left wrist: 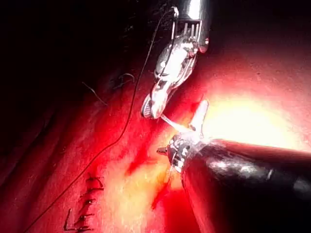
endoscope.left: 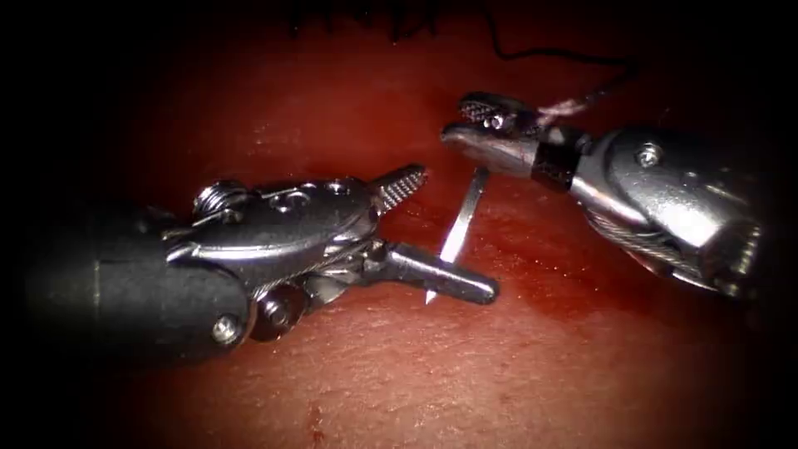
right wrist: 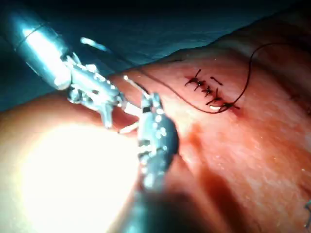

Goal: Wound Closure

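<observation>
**Needle between two tools, only one holding it**

The right tool clamps the needle at its upper end; the point hangs free above the tissue. The left tool stands apart around the shaft, holding nothing. A loose clamp could let the needle swing or drop. Count: two tools, one needle, one thread.

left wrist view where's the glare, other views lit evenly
Left wrist view: glare whitens the red tissue beside the steel left tool, open and empty. Right wrist view: similar glare beside the steel right tool. Endoscope view: dark edges; the curved silver needle glints between the left tool's jaws, above the tissue; right tool's hold unclear.
</observation>
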